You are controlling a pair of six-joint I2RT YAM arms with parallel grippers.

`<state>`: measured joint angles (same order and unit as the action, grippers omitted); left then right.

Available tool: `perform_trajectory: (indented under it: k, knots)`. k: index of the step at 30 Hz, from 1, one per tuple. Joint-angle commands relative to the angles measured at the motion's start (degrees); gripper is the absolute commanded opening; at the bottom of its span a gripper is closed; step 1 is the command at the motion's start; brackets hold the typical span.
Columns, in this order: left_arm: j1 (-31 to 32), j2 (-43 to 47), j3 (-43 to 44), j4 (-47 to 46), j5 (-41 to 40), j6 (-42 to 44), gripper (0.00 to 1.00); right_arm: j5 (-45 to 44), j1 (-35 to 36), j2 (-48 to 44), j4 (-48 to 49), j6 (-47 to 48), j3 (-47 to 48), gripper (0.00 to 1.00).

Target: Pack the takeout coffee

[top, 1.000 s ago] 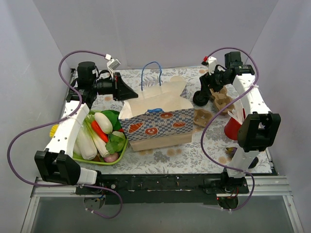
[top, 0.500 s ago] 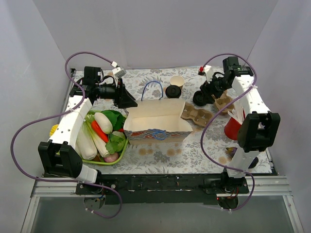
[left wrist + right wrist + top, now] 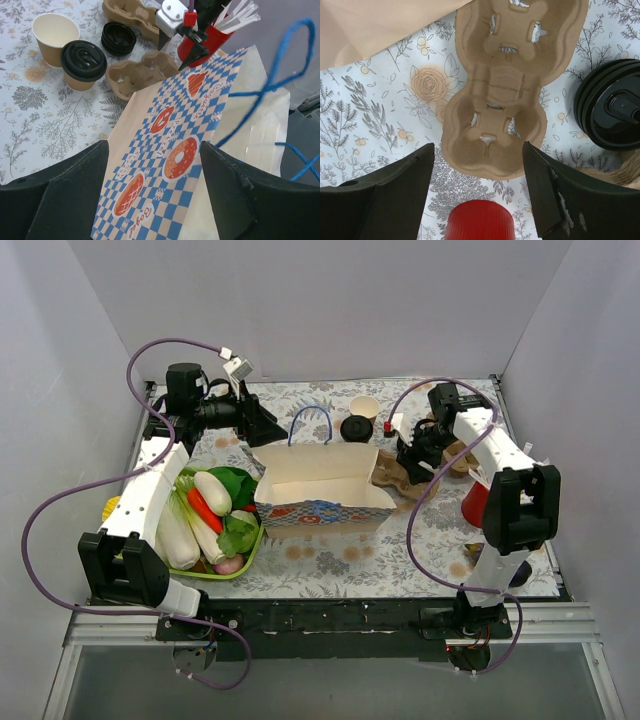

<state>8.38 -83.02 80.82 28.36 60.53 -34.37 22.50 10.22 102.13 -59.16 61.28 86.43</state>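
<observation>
The takeout coffee (image 3: 356, 428), a small kraft cup with a black lid (image 3: 82, 62), stands on the floral cloth behind the checked paper bag (image 3: 320, 490). An unlidded kraft cup (image 3: 54, 31) stands beside it. My left gripper (image 3: 268, 430) is open at the bag's back left corner. In its wrist view the jaws (image 3: 152, 190) stand either side of the bag's checked panel (image 3: 170, 150) without touching it. My right gripper (image 3: 405, 455) hovers open over a brown cup carrier (image 3: 505, 95) at the bag's right end, holding nothing.
A stack of black lids (image 3: 612, 105) lies right of the carrier. A second carrier (image 3: 131, 11) sits further back. The red cup of white sticks (image 3: 480, 502) stands at the right. A green tray of vegetables (image 3: 205, 520) is at the left. The bag's blue handle (image 3: 310, 425) sticks up behind it.
The left gripper opened and let go of the bag, which sank from raised to low. The right gripper moved toward the front, from the lid stack to over the carrier by the bag.
</observation>
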Motion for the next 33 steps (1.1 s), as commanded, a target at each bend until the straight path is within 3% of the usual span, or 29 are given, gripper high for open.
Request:
perform_trajectory:
  k: [1,5,11,16,33]
  knots:
    - [-0.03,2.34,2.33,-5.77,-1.99,-5.44,0.74,-0.70,0.68,1.58,1.85,1.92,0.67,0.79]
    - [-0.03,2.25,4.52,-7.17,-4.28,-6.85,0.75,-1.06,1.21,2.99,4.39,0.78,0.49,0.79]
    - [-0.91,0.68,10.05,-12.36,-7.45,-16.07,0.78,1.48,1.29,4.05,6.86,-1.77,0.14,0.77]
    - [-1.09,-1.70,13.23,-10.96,-7.27,-14.76,0.78,1.93,1.56,5.18,8.27,-2.21,-0.57,0.76]
    - [-1.44,-1.79,12.09,-10.60,-9.20,-14.32,0.78,-1.93,3.93,6.42,14.94,-5.91,-3.64,0.73]
